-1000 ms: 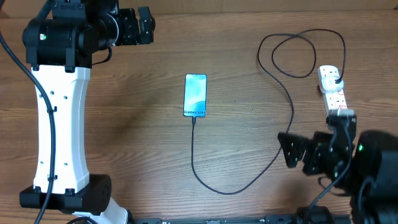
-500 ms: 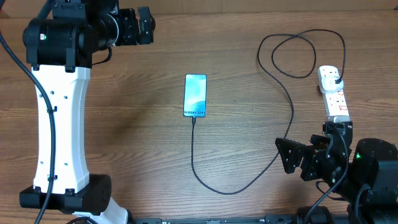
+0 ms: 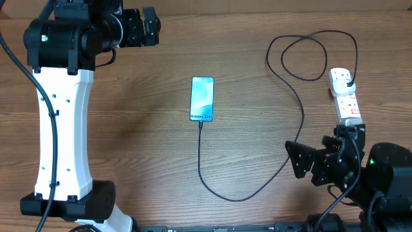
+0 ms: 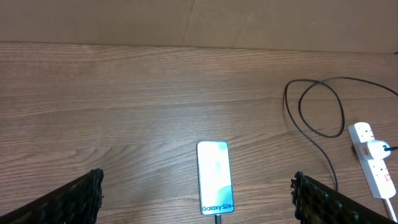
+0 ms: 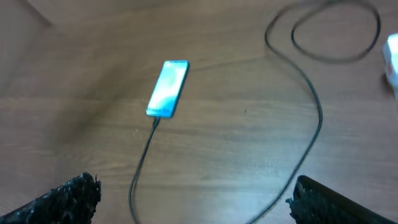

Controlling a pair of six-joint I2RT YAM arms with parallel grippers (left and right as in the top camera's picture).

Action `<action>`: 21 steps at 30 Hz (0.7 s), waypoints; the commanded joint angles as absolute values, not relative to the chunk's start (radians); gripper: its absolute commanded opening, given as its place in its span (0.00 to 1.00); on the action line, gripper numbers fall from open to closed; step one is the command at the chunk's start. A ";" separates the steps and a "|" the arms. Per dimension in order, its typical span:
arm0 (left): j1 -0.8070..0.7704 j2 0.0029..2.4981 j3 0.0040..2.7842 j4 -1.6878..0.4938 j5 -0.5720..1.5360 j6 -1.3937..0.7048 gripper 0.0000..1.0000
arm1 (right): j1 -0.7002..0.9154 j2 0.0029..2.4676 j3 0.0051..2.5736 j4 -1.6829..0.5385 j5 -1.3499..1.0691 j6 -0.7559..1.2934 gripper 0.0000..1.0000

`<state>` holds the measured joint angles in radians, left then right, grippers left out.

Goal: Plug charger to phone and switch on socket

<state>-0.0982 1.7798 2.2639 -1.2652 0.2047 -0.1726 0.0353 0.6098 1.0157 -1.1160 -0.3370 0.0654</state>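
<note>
Brown wood-grain table bears phone, charger and socket

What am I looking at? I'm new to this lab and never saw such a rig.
Two robot arms stand at a wooden table, each ending in a two-finger pincer: left pincer, right pincer. One picture looks down from above; the other two come from wrist cameras, where the dark shapes in the bottom corners are that arm's own fingers. On the table lie a phone, a black charger cable reaching its lower end, and a white power strip. Both pincers are open, holding nothing.
</note>
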 commanded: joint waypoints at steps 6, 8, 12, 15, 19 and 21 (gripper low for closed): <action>-0.105 1.778 2.264 -1.264 0.202 -0.154 1.00 | 0.044 0.435 0.862 -0.942 -0.335 0.025 1.00; -0.105 1.778 2.264 -1.264 0.202 -0.154 1.00 | 0.044 0.387 0.803 -0.879 -0.329 0.024 1.00; -0.105 1.778 2.265 -1.264 0.202 -0.154 1.00 | 0.044 0.300 0.692 -0.754 -0.303 0.024 1.00; -0.105 1.778 2.265 -1.264 0.202 -0.154 1.00 | 0.044 0.258 0.617 -0.672 -0.305 0.025 1.00; -0.105 1.778 2.265 -1.264 0.202 -0.154 1.00 | 0.044 0.214 0.522 -0.566 -0.304 0.014 1.00; -0.105 1.778 2.265 -1.264 0.202 -0.154 1.00 | 0.044 0.186 0.480 -0.514 -0.305 -0.002 1.00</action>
<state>-0.0982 1.7798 2.2639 -1.2652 0.2047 -0.1730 0.0399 0.2317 0.5377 -0.5663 -0.3138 0.0238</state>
